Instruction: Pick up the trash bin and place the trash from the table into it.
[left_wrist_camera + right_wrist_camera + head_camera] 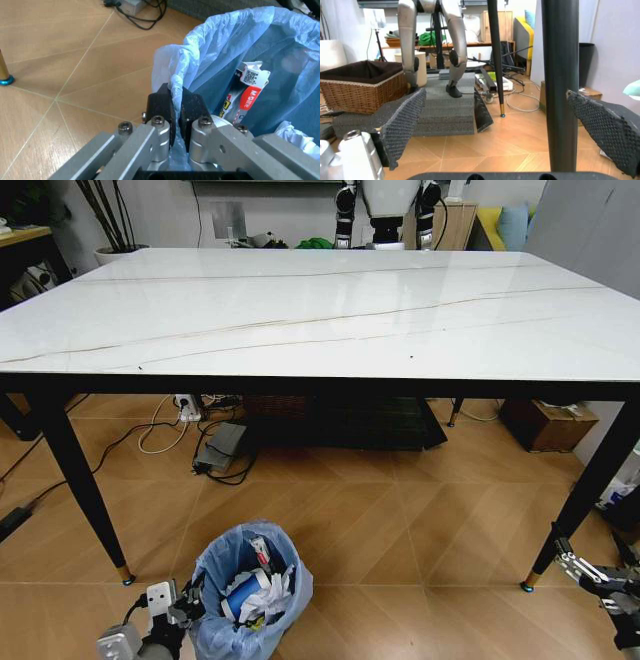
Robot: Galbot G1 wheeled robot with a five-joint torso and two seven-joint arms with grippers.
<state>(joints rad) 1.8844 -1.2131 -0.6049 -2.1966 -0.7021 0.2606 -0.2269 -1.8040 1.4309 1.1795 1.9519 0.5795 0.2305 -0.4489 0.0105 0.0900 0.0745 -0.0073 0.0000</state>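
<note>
Left pincer low at lower left, black pads clamped tight on thin crinkly blue plastic bag rim, silver linkage behind. Right pincer low at lower right, mesh-textured fingers spread wide, holding nothing.

The bin is cut off by the head view's lower edge, and its blue bag hides the wall; in the left wrist view its far rim runs off the top and right edges. The left gripper hides the pinched stretch of rim. The trash inside is partly buried, so single items are hard to tell apart.
</note>
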